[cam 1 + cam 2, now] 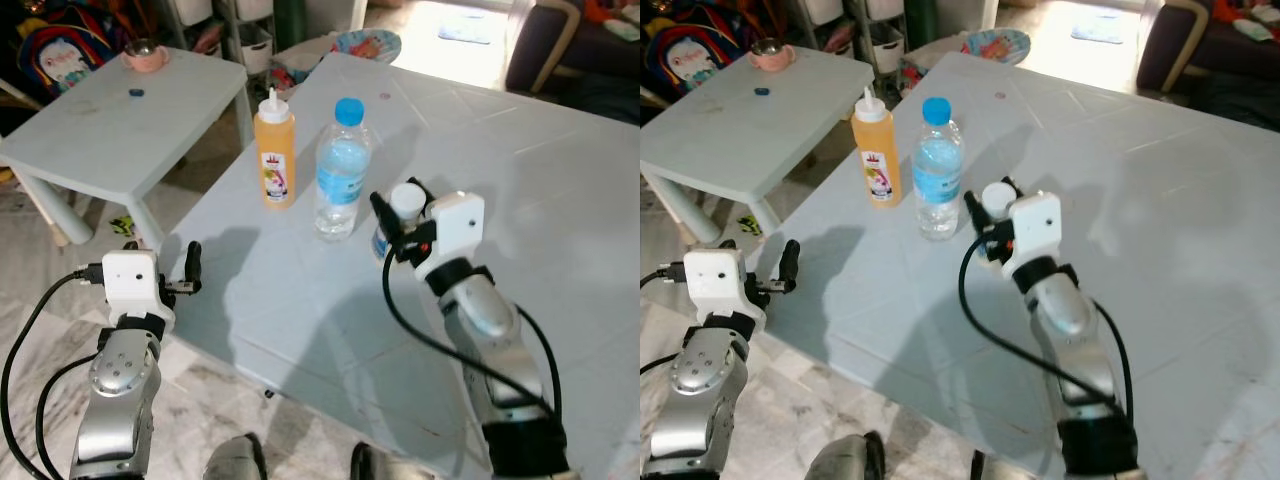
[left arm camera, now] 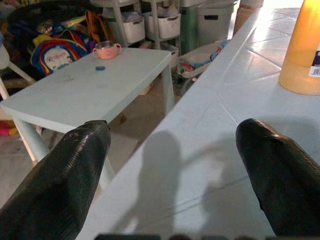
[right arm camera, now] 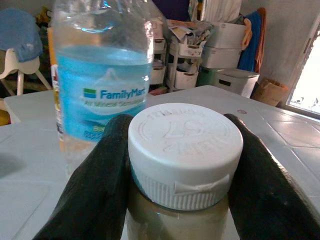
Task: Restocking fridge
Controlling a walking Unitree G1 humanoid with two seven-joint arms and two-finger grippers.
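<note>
A small jar with a white cap [image 1: 406, 201] stands on the pale tiled table [image 1: 530, 170], just right of a clear water bottle with a blue cap [image 1: 342, 170]. My right gripper [image 1: 398, 218] is shut on the jar, its black fingers [image 3: 97, 185] pressed against both sides below the cap [image 3: 185, 150]. An orange sauce bottle [image 1: 274, 150] stands left of the water bottle [image 3: 102, 90]. My left gripper [image 2: 172, 175] is open at the table's near left edge, nothing between its fingers, with the sauce bottle [image 2: 302, 50] beyond it.
A low white side table [image 1: 130, 130] stands to the left, carrying a pink cup [image 1: 146, 55] and a small blue cap [image 1: 136, 93]. A backpack [image 1: 65, 45] and storage bins lie behind it. A patterned plate [image 1: 366, 44] sits past the table's far end.
</note>
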